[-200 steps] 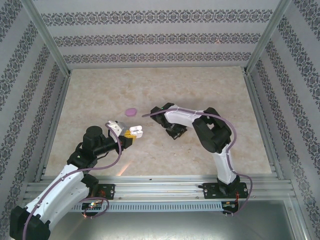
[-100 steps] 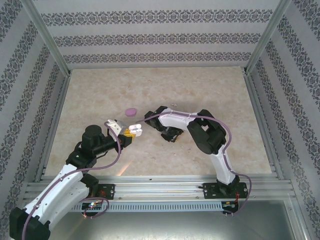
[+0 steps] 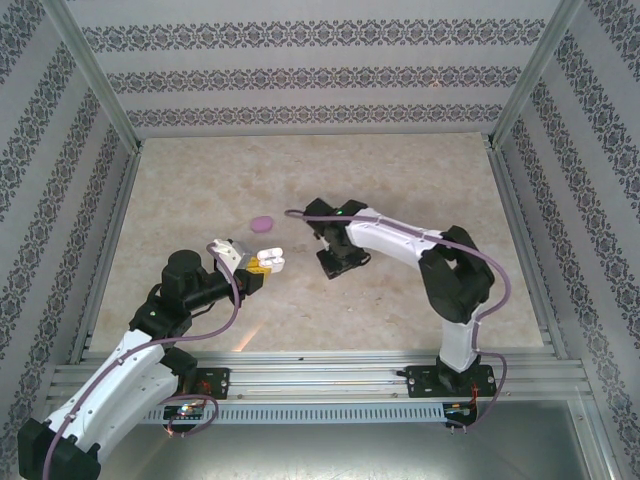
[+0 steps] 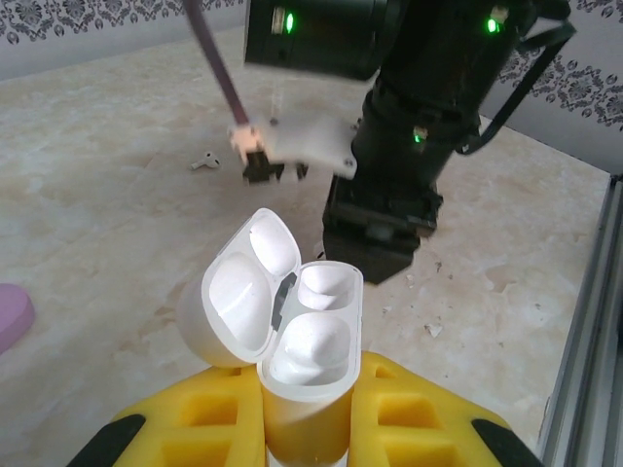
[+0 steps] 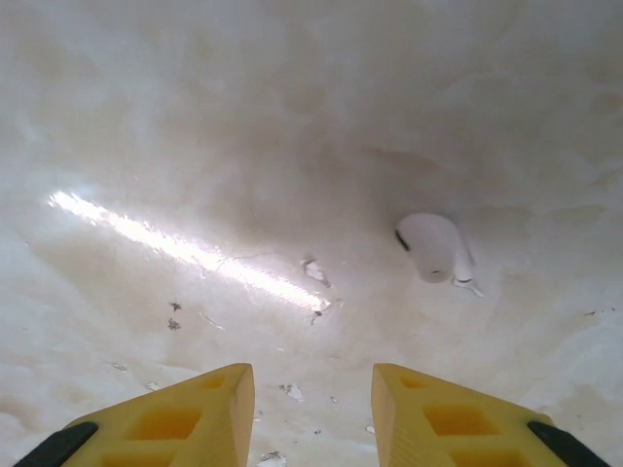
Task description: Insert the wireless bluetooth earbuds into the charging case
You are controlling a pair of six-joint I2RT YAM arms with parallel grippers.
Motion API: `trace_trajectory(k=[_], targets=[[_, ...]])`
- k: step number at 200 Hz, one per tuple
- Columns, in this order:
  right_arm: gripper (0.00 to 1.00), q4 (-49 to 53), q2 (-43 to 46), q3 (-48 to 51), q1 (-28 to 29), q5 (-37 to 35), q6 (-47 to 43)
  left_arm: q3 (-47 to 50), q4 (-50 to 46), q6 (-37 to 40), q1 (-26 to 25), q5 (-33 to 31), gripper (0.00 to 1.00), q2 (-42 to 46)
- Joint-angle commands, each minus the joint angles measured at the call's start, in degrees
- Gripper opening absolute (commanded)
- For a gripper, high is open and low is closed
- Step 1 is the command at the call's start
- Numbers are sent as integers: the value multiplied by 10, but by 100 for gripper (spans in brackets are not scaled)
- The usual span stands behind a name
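My left gripper is shut on the white charging case, gripping its base between the yellow fingers. The case stands upright with its lid swung open to the left. Its sockets are empty. A white earbud lies on the marble table, ahead and to the right of my right gripper. That gripper is open, low over the table, with nothing between its fingers. The same small white earbud lies on the table beyond the case. My right gripper hangs just right of the case.
A purple oval case lies closed on the table behind the left gripper, at the left edge in the left wrist view. The right arm's dark wrist stands close behind the white case. Metal rails border the table.
The right gripper's jaws have opened. The right arm's elbow has swung out to the right and its wrist has shifted slightly left. The left arm and the case have stayed put.
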State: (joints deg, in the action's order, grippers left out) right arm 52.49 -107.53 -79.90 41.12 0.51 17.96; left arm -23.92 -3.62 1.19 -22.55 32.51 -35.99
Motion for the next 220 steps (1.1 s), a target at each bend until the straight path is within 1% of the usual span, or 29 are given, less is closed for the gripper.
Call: trace_trajectory(k=[1,25,58,77,99,113,140,187,220], targets=[[37,-40,21,22,-41,76,15,-5,20,-20,-5,18,0,7],[37,-66,17,39,-89,109,14,5,41,-40,-6,17,0,3],[38,-125,-3,70,-145,186,26,17,72,-64,-15,13,0,-12],[38,-147,-18,78,-154,208,30,21,87,-70,-23,10,0,-23],[38,-158,-30,80,-152,216,29,21,92,-71,-30,6,0,-33],[39,-165,-28,82,-146,202,22,23,93,-70,-33,2,0,-35],[41,-156,-21,72,-129,148,-5,27,96,-70,-37,0,0,-36],[41,-91,-43,24,-84,33,-86,35,102,-71,-44,-6,0,-35],[41,-60,-68,-4,-61,-5,-122,37,98,-69,-45,-8,0,-33]])
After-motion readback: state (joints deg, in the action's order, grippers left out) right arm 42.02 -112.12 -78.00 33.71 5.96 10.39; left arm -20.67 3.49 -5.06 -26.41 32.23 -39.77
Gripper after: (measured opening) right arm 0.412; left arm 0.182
